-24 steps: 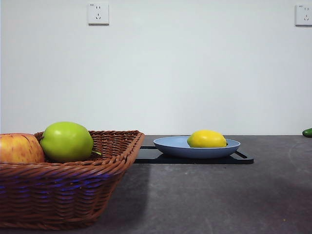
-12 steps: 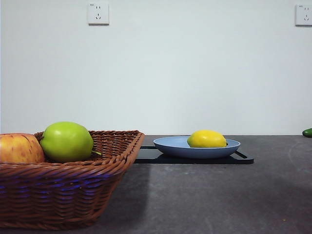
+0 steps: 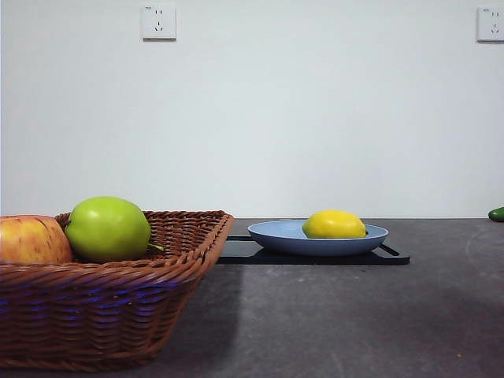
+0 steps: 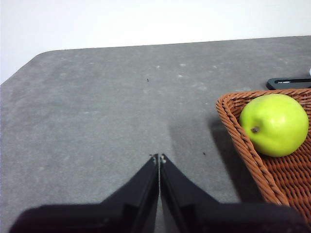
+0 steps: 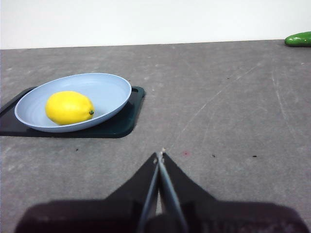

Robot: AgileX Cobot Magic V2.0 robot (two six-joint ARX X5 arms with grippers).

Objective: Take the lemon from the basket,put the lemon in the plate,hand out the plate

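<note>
I see the lemon [image 5: 69,107] lying in the plate [image 5: 109,92]. My left gripper [image 4: 159,158] and right gripper [image 5: 160,154] are both clenched, empty.

Even, bright light; white wall [image 3: 315,118] slightly blown out. Soft shadow beside the basket [image 3: 102,307] on the table [image 3: 354,315]. Wrist views mildly soft.

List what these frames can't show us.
- Basket floor: front view, hidden by its near wall; cut by the edge in the left wrist view.
- Red-yellow apple: front view, cut off by the picture's edge.
- Green thing at the far table edge: cut off in both views, too small to identify.
- Tray under the plate: mostly covered.
</note>
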